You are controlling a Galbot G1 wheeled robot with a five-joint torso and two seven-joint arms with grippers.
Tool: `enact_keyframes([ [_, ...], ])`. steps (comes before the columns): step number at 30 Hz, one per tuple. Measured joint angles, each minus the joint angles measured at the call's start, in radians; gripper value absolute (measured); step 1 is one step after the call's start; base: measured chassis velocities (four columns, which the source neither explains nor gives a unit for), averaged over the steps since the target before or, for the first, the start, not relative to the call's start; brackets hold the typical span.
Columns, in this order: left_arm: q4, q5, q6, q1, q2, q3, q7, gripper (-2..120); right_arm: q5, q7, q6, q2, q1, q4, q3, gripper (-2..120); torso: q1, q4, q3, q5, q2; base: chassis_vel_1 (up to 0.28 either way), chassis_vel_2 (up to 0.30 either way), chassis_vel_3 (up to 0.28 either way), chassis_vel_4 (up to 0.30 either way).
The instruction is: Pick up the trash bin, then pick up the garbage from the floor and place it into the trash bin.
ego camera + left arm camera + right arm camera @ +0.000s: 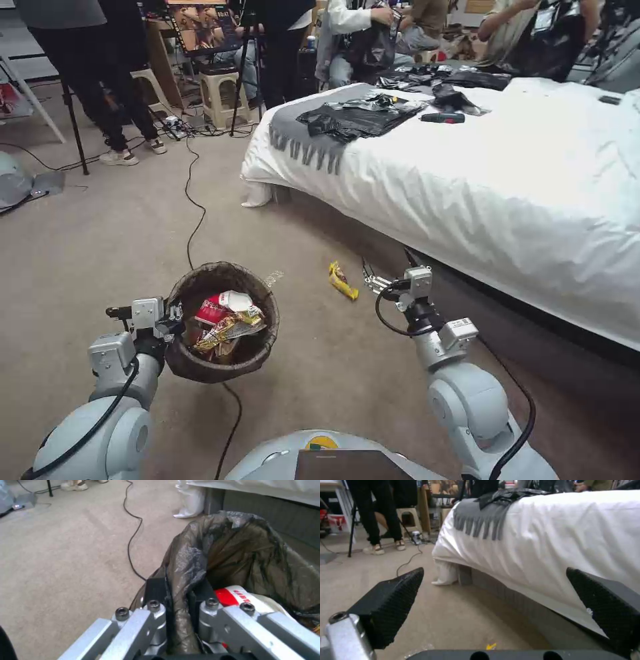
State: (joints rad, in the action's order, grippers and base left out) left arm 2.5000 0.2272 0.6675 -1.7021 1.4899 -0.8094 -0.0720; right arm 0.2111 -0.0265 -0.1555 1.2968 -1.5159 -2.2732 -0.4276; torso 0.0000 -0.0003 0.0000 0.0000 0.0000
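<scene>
The left gripper point(175, 315) is clamped on the rim of the trash bin point(223, 363), one finger inside and one outside the dark bag folded over the edge, and it holds the bin up off the carpet in front of the robot's left side. In the left wrist view the two fingers point(156, 590) pinch the bag-covered rim point(186, 562) between them. Inside the bin lie a red-and-white packet point(217, 308) and a yellow-brown wrapper point(230, 327), along with other crumpled litter. A yellow snack wrapper point(342, 281) lies on the carpet point(100, 227), between the bin and the bed point(507, 180), just beside the right gripper point(368, 279). The right gripper reaches forward low near the bed's edge, its black pads point(391, 600) spread wide apart with nothing between them. A black cable point(193, 220) runs across the carpet behind the bin.
</scene>
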Motion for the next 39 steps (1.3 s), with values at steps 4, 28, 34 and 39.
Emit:
enact_keyframes([
  [4,0.0,-0.001,-0.003,0.0,0.0,0.0,0.0,7,0.002,0.0,-0.007,-0.001,0.001,0.0,-0.001,100,0.0,0.0,0.0,0.0,0.0,0.0,0.0,0.0,0.0],
  [28,0.0,0.0,-0.005,0.009,-0.003,0.0,-0.001,7,0.01,0.007,-0.022,-0.001,0.009,0.006,0.003,100,0.0,0.0003,0.0,0.0001,0.0,-0.016,0.016,0.019,-0.016],
  [34,0.0,0.0,-0.005,0.009,-0.004,-0.001,-0.001,7,0.01,0.009,-0.022,-0.001,0.007,0.006,0.003,100,0.0,0.0003,0.0,0.0,0.0,-0.093,0.084,0.094,-0.086],
  [39,0.0,0.001,-0.005,0.009,-0.004,-0.002,0.0,7,0.01,0.01,-0.021,0.0,0.007,0.006,0.004,100,0.0,0.0003,0.0,-0.0001,0.0,-0.077,0.092,0.09,-0.082],
])
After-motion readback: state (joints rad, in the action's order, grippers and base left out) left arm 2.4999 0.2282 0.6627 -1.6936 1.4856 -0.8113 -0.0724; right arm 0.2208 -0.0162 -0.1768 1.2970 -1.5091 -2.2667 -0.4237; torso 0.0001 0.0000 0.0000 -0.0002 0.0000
